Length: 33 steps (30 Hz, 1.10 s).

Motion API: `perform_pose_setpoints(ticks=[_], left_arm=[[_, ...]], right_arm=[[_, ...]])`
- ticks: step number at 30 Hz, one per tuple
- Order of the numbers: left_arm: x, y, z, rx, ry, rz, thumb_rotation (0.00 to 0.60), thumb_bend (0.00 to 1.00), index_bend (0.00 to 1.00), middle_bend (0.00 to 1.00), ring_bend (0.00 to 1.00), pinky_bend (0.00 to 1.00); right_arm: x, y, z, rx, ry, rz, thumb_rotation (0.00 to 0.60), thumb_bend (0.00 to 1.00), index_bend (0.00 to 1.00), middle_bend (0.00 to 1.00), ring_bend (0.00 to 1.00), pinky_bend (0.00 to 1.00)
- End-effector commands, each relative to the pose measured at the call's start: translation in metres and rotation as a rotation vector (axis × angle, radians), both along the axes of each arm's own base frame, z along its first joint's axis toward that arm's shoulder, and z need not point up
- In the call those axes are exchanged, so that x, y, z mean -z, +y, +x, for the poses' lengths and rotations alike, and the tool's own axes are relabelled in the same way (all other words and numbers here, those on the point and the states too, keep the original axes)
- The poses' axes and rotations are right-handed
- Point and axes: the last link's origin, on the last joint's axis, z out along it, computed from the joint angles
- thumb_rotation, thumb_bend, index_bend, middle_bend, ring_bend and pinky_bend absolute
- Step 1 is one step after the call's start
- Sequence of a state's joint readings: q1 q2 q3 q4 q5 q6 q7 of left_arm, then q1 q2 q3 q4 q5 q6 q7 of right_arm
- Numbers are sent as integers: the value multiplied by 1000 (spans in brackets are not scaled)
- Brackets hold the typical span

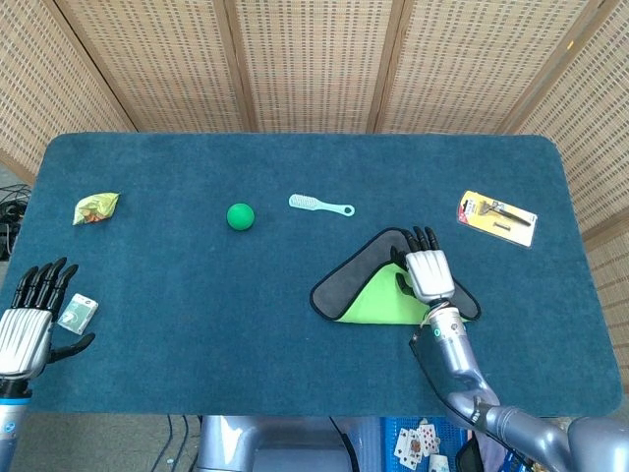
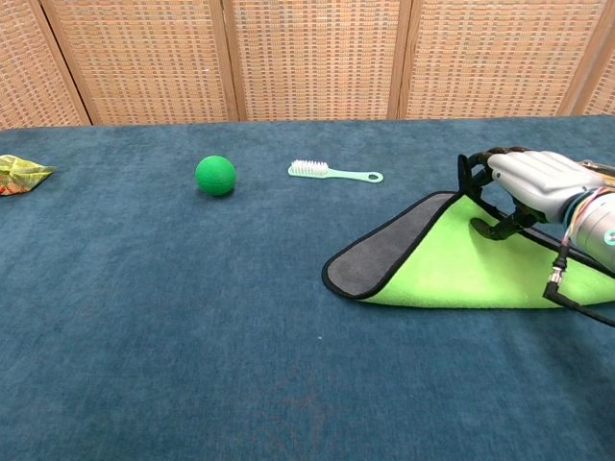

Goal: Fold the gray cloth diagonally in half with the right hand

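Note:
The gray cloth [image 1: 344, 285] [image 2: 384, 252] lies on the right half of the blue table, partly folded over, so its bright green underside [image 1: 378, 305] [image 2: 461, 274] faces up as a triangle. My right hand [image 1: 428, 272] [image 2: 533, 184] holds the folded-over corner near the cloth's far right edge, with the thumb on the green side and the fingers curled over the edge. A strip of gray still shows along the left side. My left hand [image 1: 29, 324] rests open at the table's front left, away from the cloth, and appears only in the head view.
A green ball [image 1: 241, 216] [image 2: 215, 176] and a mint brush [image 1: 319, 206] [image 2: 334, 173] lie behind the cloth. A carded razor pack [image 1: 497, 217] sits at the far right, a snack bag [image 1: 95, 207] at the far left, and a small packet [image 1: 78, 313] by my left hand.

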<state>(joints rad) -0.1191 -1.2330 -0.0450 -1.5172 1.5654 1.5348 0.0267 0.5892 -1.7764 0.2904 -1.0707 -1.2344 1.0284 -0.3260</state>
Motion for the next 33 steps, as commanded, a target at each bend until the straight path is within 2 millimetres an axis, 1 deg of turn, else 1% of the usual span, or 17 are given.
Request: perform_pose_setpoints(ticks=[1, 11, 21, 33], left_arm=[[0, 0, 0, -1, -1, 0, 600, 108, 0, 0, 0, 0], [1, 1, -1, -8, 2, -3, 600, 108, 0, 0, 0, 0], [1, 2, -2, -14, 3, -3, 600, 108, 0, 0, 0, 0], [1, 2, -3, -18, 2, 0, 600, 108, 0, 0, 0, 0]], right_arm=[[-2, -5, 0, 5, 6, -8, 600, 604, 631, 140, 0, 0], [-9, -21, -5, 34, 22, -28, 600, 605, 631, 142, 0, 0], [-10, -28, -2, 39, 18, -35, 600, 604, 631, 142, 0, 0], [-7, -32, 0, 40, 18, -33, 600, 604, 631, 143, 0, 0]])
